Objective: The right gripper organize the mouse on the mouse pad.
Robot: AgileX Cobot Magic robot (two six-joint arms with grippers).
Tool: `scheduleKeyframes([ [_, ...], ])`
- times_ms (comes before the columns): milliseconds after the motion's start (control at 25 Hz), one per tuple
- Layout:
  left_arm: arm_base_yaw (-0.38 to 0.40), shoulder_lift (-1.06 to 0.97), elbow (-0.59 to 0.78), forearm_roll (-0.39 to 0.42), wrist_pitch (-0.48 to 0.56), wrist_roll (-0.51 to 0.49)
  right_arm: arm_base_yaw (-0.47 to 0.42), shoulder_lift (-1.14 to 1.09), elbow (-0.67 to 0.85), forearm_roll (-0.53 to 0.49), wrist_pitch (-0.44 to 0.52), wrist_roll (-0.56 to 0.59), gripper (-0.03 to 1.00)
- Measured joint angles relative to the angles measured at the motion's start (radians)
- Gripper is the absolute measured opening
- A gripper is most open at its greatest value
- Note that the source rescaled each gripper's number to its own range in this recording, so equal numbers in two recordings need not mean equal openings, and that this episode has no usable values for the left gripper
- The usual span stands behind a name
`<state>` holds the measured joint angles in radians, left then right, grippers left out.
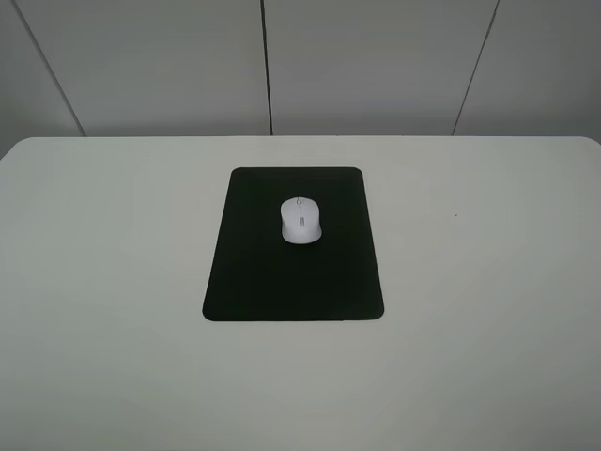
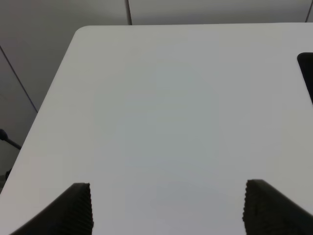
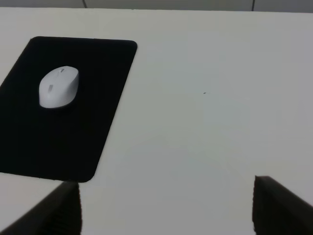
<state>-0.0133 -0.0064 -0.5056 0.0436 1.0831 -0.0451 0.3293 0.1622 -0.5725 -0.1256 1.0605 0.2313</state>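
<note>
The white mouse (image 1: 300, 221) lies on the black mouse pad (image 1: 254, 282), on its far half, near the middle of the table. It also shows in the right wrist view (image 3: 58, 87), on the pad (image 3: 58, 142). Neither arm shows in the exterior high view. My right gripper (image 3: 166, 210) is open and empty, hovering over bare table to the right of the pad. My left gripper (image 2: 166, 210) is open and empty over the left part of the table; a corner of the pad (image 2: 307, 73) shows at that view's edge.
The white table (image 1: 488, 282) has rounded far corners. Grey wall panels (image 1: 376, 66) stand behind its far edge. A tiny dark speck (image 1: 455, 215) lies on the table right of the pad.
</note>
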Motion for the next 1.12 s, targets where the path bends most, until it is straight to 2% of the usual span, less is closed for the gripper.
scheduleKeyframes([
  [240, 0.0, 0.0, 0.0, 0.0, 0.0, 0.0, 0.0, -0.141, 0.049, 0.034, 0.0, -0.091, 0.45],
  [960, 0.0, 0.0, 0.0, 0.0, 0.0, 0.0, -0.001, -0.168, 0.056, 0.047, 0.007, -0.115, 0.45],
  [1120, 0.0, 0.0, 0.0, 0.0, 0.0, 0.0, -0.074, -0.168, 0.059, 0.053, 0.007, -0.146, 0.45],
])
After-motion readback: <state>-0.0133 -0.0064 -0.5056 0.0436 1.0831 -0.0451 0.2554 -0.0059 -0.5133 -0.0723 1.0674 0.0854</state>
